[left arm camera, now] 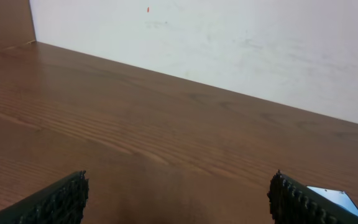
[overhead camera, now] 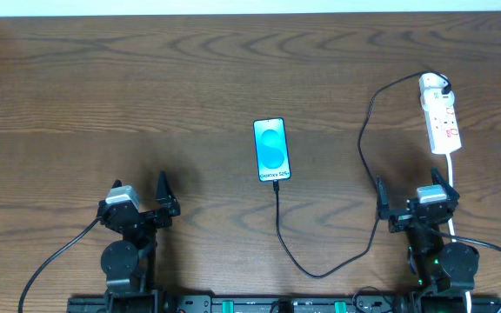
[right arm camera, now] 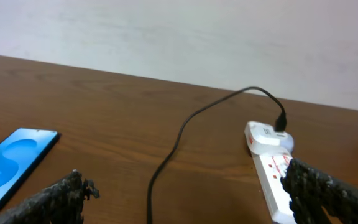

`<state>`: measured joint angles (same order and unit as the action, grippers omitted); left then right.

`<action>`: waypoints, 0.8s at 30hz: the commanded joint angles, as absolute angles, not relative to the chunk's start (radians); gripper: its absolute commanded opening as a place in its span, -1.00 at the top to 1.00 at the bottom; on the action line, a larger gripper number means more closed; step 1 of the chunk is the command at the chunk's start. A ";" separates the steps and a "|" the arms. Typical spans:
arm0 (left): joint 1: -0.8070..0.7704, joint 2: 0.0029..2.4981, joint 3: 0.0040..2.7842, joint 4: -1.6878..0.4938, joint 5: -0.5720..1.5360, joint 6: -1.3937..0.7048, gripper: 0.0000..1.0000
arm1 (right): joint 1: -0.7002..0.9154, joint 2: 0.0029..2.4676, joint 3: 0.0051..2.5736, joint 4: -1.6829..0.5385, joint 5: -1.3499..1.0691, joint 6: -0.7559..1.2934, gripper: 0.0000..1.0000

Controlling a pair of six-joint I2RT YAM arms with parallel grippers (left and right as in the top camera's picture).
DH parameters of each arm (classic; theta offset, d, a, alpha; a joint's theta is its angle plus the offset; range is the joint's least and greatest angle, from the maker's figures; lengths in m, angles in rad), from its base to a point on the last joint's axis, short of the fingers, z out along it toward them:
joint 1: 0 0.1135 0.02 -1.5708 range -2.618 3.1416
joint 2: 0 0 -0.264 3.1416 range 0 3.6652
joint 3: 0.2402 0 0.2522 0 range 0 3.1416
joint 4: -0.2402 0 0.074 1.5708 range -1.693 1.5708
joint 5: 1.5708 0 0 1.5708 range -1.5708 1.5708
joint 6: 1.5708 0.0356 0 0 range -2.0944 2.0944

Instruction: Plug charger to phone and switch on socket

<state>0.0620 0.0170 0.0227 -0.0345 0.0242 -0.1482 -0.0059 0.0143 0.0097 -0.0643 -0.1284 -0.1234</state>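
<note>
Fingers on my left side (left arm camera: 58,202) are spread wide, released, grasping nothing and touching nothing. In the left wrist view only their ridged tips show, cut off at the two lower corners, with bare tabletop (left arm camera: 135,124) between them. Behind the right-hand tip a blue corner of the phone (left arm camera: 335,198) peeks out; the rest of it is hidden.

From overhead the phone (overhead camera: 270,149) lies flat at the centre of the frame, screen lit. The charger (overhead camera: 278,217) meets its lower edge, loops down toward the bottom of the frame, climbs at centre right and ends in a white adapter (overhead camera: 433,84) on the top end of the socket (overhead camera: 443,123) at the upper right. Whether the plug tip is fully seated in the phone is too small to make out, and so is the state of the red switches.

Lower right, my right fingers (right arm camera: 328,193) are released too, wide apart and empty. In the right wrist view the phone (right arm camera: 14,162) is cut by the left edge, the charger (right arm camera: 173,143) runs down between my tips, and the right-hand tip hides the near end of the socket (right arm camera: 271,171).
</note>
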 commanded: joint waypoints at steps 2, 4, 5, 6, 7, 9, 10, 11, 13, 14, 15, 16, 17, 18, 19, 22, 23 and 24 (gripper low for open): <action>0.067 0.011 0.004 -0.072 0.015 -0.128 -0.85 | 0.033 0.005 0.005 -0.073 0.010 -0.004 -0.98; 0.067 0.011 0.004 -0.072 0.015 -0.128 -0.85 | 0.035 0.005 0.005 -0.073 0.009 -0.004 -0.98; 0.067 0.011 0.004 -0.072 0.015 -0.128 -0.85 | 0.035 0.005 0.005 -0.073 0.009 -0.004 -0.99; 0.066 0.011 0.004 -0.072 0.015 -0.128 -0.85 | 0.035 0.005 0.005 -0.073 0.009 -0.004 -0.99; 0.067 0.011 0.004 -0.072 0.015 -0.128 -0.85 | 0.035 0.005 0.005 -0.073 0.009 -0.004 -0.98; 0.067 0.011 0.004 -0.072 0.015 -0.128 -0.85 | 0.035 0.005 0.005 -0.073 0.009 -0.004 -0.99; 0.067 0.011 0.004 -0.072 0.015 -0.128 -0.85 | 0.035 0.005 0.005 -0.073 0.009 -0.004 -0.99; 0.066 0.011 0.004 -0.072 0.015 -0.128 -0.85 | 0.035 0.005 0.005 -0.073 0.009 -0.004 -0.99; 0.067 0.011 0.004 -0.072 0.015 -0.128 -0.85 | 0.035 0.005 0.005 -0.073 0.009 -0.004 -0.99; 0.067 0.011 0.004 -0.072 0.015 -0.128 -0.85 | 0.035 0.005 0.005 -0.073 0.009 -0.004 -0.99; 0.067 0.011 0.004 -0.072 0.015 -0.128 -0.85 | 0.035 0.005 0.005 -0.073 0.009 -0.004 -0.99; 0.067 0.011 0.004 -0.072 0.015 -0.128 -0.85 | 0.035 0.005 0.005 -0.073 0.009 -0.004 -0.99; 0.066 0.011 0.004 -0.072 0.015 -0.128 -0.85 | 0.035 0.005 0.005 -0.073 0.009 -0.004 -0.99; 0.067 0.011 0.004 -0.072 0.015 -0.128 -0.85 | 0.035 0.005 0.005 -0.073 0.009 -0.004 -0.99; 0.067 0.011 0.004 -0.072 0.015 -0.128 -0.85 | 0.035 0.005 0.005 -0.073 0.009 -0.004 -0.99; 0.067 0.011 0.004 -0.072 0.015 -0.128 -0.85 | 0.035 0.005 0.005 -0.073 0.009 -0.004 -0.99; 0.067 0.011 0.004 -0.072 0.015 -0.128 -0.85 | 0.035 0.005 0.005 -0.073 0.009 -0.004 -0.98; 0.067 0.011 0.004 -0.072 0.015 -0.128 -0.85 | 0.035 0.005 0.005 -0.073 0.009 -0.004 -0.99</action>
